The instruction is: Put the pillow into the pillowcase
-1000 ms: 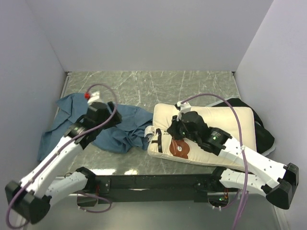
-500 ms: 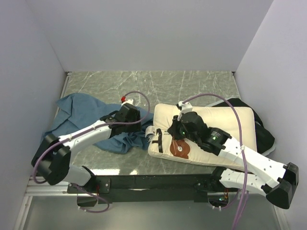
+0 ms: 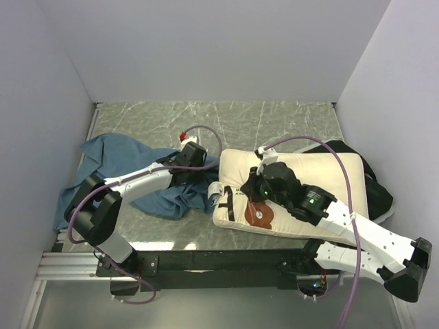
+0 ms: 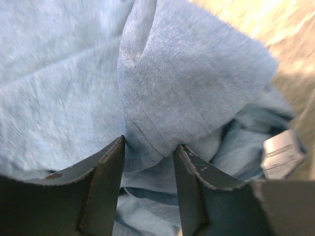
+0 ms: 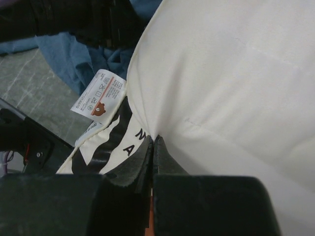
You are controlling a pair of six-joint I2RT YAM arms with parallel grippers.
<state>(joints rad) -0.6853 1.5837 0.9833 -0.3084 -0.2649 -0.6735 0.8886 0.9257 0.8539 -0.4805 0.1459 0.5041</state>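
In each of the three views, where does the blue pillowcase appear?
Top external: the pillowcase lies crumpled at left centre, beside the pillow.
Left wrist: the pillowcase fills nearly the whole picture.
Right wrist: the pillowcase shows only at the upper left.
Shared landmark: the white care tag at the pillow's left edge.

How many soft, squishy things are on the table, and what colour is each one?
Cream: 1, the pillow
Blue: 1, the pillowcase
Black: 1, the cloth bundle
Total: 3
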